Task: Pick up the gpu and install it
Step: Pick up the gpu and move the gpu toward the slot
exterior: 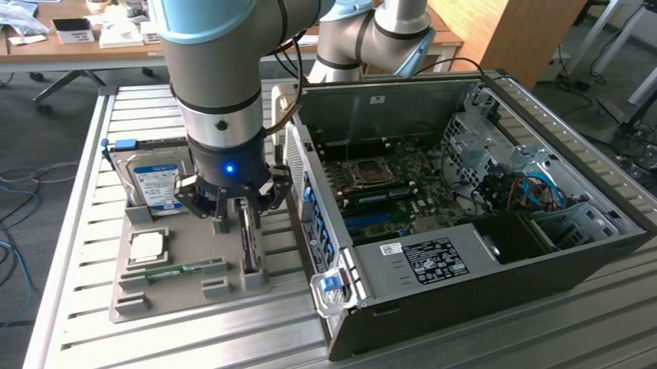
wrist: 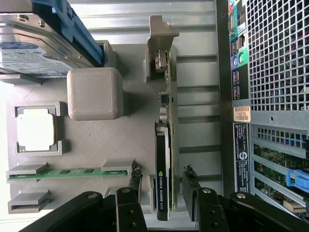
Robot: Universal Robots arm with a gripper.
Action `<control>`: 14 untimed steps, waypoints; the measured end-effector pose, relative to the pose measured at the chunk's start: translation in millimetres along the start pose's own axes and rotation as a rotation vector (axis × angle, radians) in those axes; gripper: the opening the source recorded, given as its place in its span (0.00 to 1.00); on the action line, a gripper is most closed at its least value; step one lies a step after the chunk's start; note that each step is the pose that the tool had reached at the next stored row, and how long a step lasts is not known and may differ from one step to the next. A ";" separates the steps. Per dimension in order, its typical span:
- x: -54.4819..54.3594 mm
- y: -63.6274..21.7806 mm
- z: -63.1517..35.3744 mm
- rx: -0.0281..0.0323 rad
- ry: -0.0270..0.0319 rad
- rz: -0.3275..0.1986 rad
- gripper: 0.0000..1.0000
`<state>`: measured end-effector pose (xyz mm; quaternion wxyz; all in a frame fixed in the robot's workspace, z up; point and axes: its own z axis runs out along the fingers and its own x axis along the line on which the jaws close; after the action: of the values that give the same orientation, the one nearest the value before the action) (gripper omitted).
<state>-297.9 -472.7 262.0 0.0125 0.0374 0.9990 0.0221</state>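
Pick step: jaws part open, straddling gpu (wrist: pixel 164 159) standing edge-up beside the case (exterior: pixel 462 269), nothing held. Grip needs pads (wrist: pixel 190 195) centred, square.

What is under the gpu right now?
The gpu stands on edge in a slot of the grey holder, which lies on the slatted table. Its lower edge is hidden in the slot. The open tool straddles it without touching.
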 end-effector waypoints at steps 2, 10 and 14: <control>-0.2 -0.1 2.0 0.0000 0.0001 0.000 0.47; -0.2 1.9 9.0 -0.0001 0.0001 0.000 0.47; -0.2 4.8 11.3 -0.0001 0.0000 0.000 0.47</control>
<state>-297.1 -467.4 250.9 0.0125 0.0374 0.9990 0.0222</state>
